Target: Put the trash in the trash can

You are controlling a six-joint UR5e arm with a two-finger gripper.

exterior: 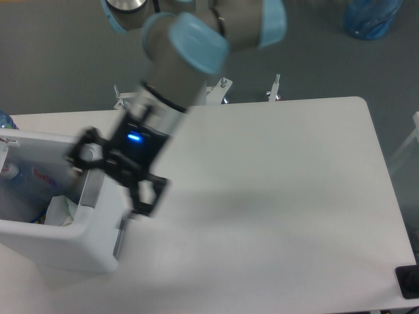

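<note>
The trash can [62, 235], a boxy white bin, stands at the table's left edge. Inside it lies the trash: a crushed clear bottle [23, 183] with a red-and-blue label, and a crumpled white wrapper [60, 209] against the right wall. My gripper [106, 185] is blurred by motion and hangs over the bin's right wall and the table beside it. Its fingers are spread wide and it is open, with nothing between them.
The arm's pedestal [186, 78] stands behind the table's far edge. A blue bag [372, 16] lies on the floor at the top right. A black object [409, 281] sits at the table's near right corner.
</note>
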